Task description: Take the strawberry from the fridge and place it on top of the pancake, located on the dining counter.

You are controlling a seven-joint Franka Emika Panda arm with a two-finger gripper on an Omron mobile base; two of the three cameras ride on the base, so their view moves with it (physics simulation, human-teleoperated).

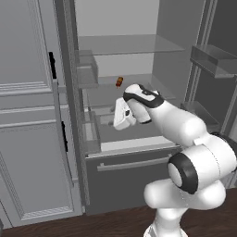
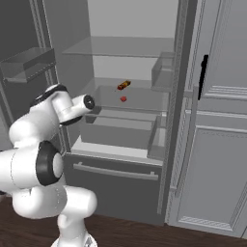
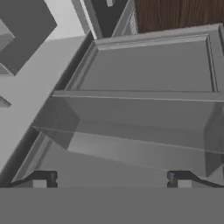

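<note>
1. In the right base view, the strawberry (image 2: 123, 99) was seen as a tiny red speck on a glass shelf inside the open fridge (image 2: 96, 188), with a small orange-brown and yellow item (image 2: 124, 85) lying just behind and above it on the same shelf.
2. In the left base view, the orange-brown item (image 1: 119, 82) was visible on that shelf, but the spot in front of it was covered by the arm's wrist.
3. The light grey panelled cabinet (image 1: 28, 115) with black handles was recorded to the left of the fridge (image 1: 129, 180) in the left base view, and at the right of the right base view (image 2: 217, 144).
4. The gripper (image 1: 121, 115) was noted in the left base view inside the fridge opening, over the clear drawer (image 1: 139, 132) below the fruit's shelf, pointed sideways, to the left.
5. In the hand view, a clear door bin was seen from the side; a strip of dark wood floor (image 3: 175, 15) was seen at the top edge.
6. The gripper (image 3: 111, 180) was observed with its fingertips (image 3: 40, 180) spread wide at the bottom of the hand view. Nothing was held between them, and nothing was touched.
</note>
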